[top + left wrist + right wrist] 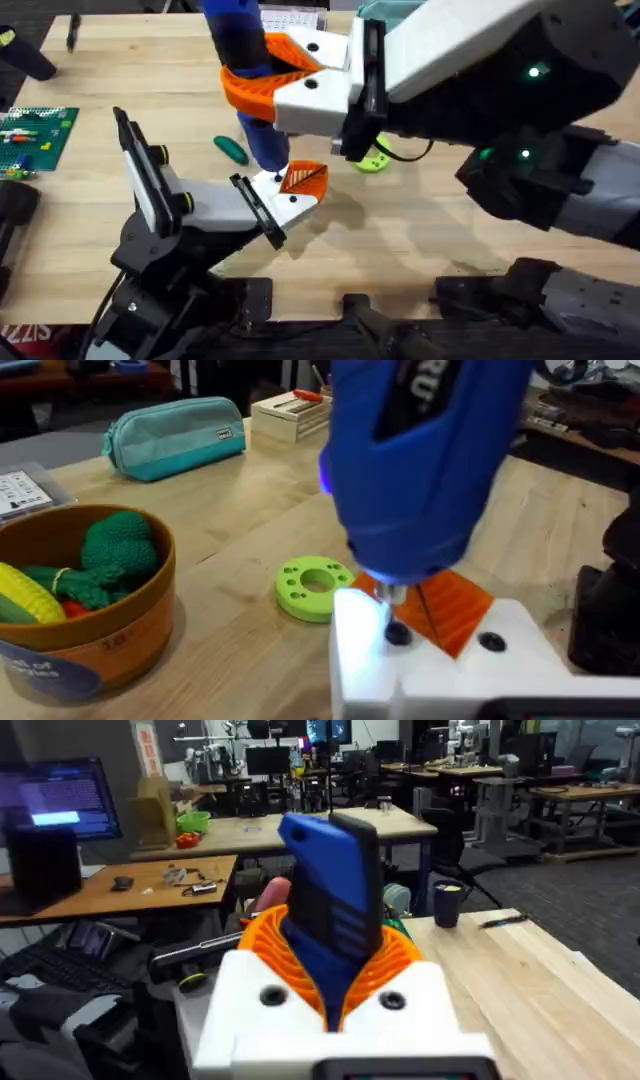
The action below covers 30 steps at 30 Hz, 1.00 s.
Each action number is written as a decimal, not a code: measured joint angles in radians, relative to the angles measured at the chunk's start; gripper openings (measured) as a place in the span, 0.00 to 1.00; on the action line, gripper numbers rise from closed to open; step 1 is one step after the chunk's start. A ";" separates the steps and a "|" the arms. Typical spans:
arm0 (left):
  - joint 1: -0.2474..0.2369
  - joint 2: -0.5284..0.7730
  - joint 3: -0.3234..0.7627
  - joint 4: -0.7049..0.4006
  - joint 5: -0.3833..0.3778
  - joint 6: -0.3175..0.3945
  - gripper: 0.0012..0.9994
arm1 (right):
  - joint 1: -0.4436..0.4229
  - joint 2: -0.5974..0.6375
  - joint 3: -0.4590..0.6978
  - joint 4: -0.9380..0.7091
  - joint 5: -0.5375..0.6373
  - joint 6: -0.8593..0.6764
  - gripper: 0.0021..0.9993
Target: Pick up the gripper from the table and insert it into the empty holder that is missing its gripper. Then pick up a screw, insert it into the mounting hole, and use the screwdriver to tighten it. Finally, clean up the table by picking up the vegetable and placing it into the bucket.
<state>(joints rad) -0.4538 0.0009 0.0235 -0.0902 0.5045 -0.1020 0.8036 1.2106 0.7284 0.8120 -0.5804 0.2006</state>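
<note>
My right gripper, with ribbed orange jaws on a white body, is shut on the blue screwdriver and holds it upright. Its metal tip points down at a dark spot on the white holder at the end of the left arm; I cannot tell whether that spot is a screw head or a hole. The orange ribbed gripper sits in the holder, right beside the tip. The dark green vegetable lies on the table just left of the screwdriver. The brown-orange bucket stands farther off with toy vegetables inside.
A lime-green disc lies near the holder. A teal pouch and a small wooden box sit at the table's far side. A green board with small parts lies at the left edge.
</note>
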 joint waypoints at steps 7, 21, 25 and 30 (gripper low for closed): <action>0.000 0.000 0.000 0.000 0.000 0.000 0.01 | 0.000 0.000 0.000 0.000 0.000 0.042 0.05; 0.000 0.000 0.000 0.000 0.000 -0.003 0.01 | 0.000 -0.002 0.000 -0.037 0.001 0.033 0.05; 0.000 0.000 0.000 0.000 0.000 -0.003 0.01 | 0.000 -0.002 0.000 -0.034 0.000 0.031 0.05; 0.000 0.000 0.000 0.000 0.000 -0.003 0.01 | 0.000 -0.003 0.000 0.012 0.000 0.030 0.05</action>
<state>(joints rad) -0.4538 0.0010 0.0235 -0.0902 0.5045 -0.1051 0.8040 1.2079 0.7284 0.8240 -0.5804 0.2310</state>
